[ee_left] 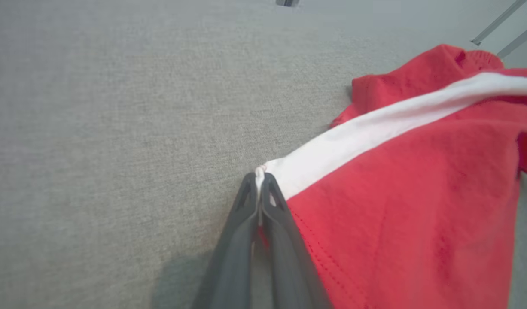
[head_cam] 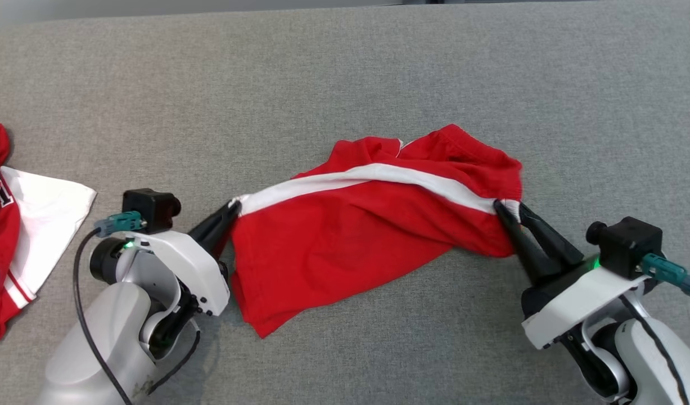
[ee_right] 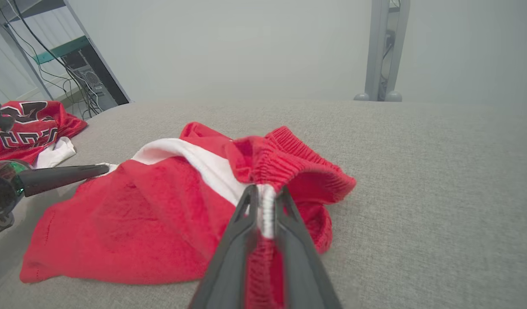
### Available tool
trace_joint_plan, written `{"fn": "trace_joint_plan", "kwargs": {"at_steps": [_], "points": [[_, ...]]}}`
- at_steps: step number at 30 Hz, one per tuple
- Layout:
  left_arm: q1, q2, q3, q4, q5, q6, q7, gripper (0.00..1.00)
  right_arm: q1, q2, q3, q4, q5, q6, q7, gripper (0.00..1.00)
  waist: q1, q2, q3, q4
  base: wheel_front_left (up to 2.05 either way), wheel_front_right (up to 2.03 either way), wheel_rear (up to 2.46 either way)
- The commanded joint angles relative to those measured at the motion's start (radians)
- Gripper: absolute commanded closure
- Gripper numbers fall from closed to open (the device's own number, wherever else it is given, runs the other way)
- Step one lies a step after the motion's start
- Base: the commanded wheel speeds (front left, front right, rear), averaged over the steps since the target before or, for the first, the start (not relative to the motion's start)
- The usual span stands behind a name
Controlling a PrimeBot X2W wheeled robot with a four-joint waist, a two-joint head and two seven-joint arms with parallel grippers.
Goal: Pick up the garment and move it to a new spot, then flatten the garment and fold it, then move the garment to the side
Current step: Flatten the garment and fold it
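Far left: a second garment, a jersey [head_cam: 1, 225] in smooth red and white cloth with blocky dark lettering, lies crumpled at the edge of the head view, well apart from the shorts.

Left gripper [head_cam: 234, 208]: its two long dark fingers are pressed together with almost no gap, pinching the corner of the shorts where the white band ends at the leg hem (the left wrist view shows a little tuft of white cloth poking out past the tips [ee_left: 260, 176]).

Red shorts [head_cam: 350, 242]: soft, slightly fuzzy red fabric, lying near the middle of the surface and spanning between the two grippers. The body sags in loose folds, and one lower corner comes to a point toward the robot. A line of stitching runs along the hem.

White stripe [head_cam: 367, 175]: a flat white band arching across the top of the shorts from one gripper to the other.

Waistband [ee_right: 306, 165]: ribbed, gathered elastic, bunched into a thick curled ridge at the right end.

Right gripper [head_cam: 508, 209]: its fingers are closed on the waistband where the stripe meets it, with a fold of ribbed cloth sandwiched between them [ee_right: 266, 201].

Surface [head_cam: 345, 67]: grey, coarse woven cloth, flat and matte.
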Motion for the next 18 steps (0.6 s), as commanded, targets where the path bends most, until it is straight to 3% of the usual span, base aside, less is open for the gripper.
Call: {"fn": "trace_joint_plan", "kwargs": {"at_steps": [1, 8, 18], "points": [[-0.016, 0.011, 0.008, -0.010, 0.009, 0.001, -0.019, 1.00, -0.015, -0.014, -0.002, -0.008, 0.009, 0.000, -0.020, 1.00, 0.0000, 0.0000, -0.002, 0.004, 0.00, 0.00, 0.00], [-0.031, 0.042, 0.060, -0.121, 0.043, 0.051, -0.144, 1.00, -0.043, -0.035, -0.019, -0.064, 0.118, 0.000, -0.083, 1.00, 0.0000, 0.0000, -0.033, 0.016, 0.00, 0.00, 0.00], [-0.039, 0.103, 0.161, -0.428, 0.091, 0.162, -0.254, 1.00, -0.160, -0.063, -0.040, -0.160, 0.209, 0.000, -0.099, 1.00, 0.0000, 0.0000, -0.106, 0.027, 0.00, 0.00, 0.00]]}}
